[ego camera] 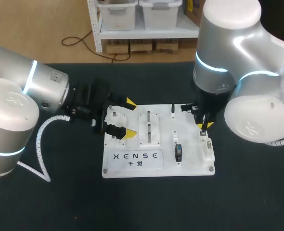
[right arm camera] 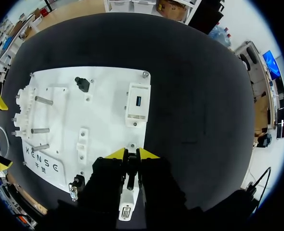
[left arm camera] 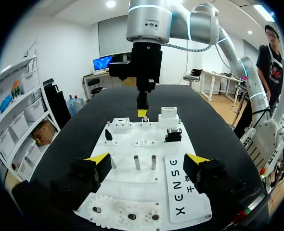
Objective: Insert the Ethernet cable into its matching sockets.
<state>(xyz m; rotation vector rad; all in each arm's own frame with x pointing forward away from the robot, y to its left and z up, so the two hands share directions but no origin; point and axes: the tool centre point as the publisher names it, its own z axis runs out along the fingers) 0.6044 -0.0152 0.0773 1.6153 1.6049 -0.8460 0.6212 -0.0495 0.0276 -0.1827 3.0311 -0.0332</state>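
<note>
The right arm (ego camera: 238, 72) stands over the right edge of the white board (ego camera: 192, 163). The right jaws are clenched on a narrow dark plug (right arm camera: 131, 169), which is held just above a white socket block (right arm camera: 126, 204) at that edge. Whether the plug touches the socket cannot be told. The left arm (ego camera: 41, 86) lies low at the board's left edge. The left jaws are released and wide, and the white gears (left arm camera: 125, 214) sit between them, apart from both. Three metal pegs (left arm camera: 137, 162) stand near the board's middle. The board rests on the black table (ego camera: 248, 202).
</note>
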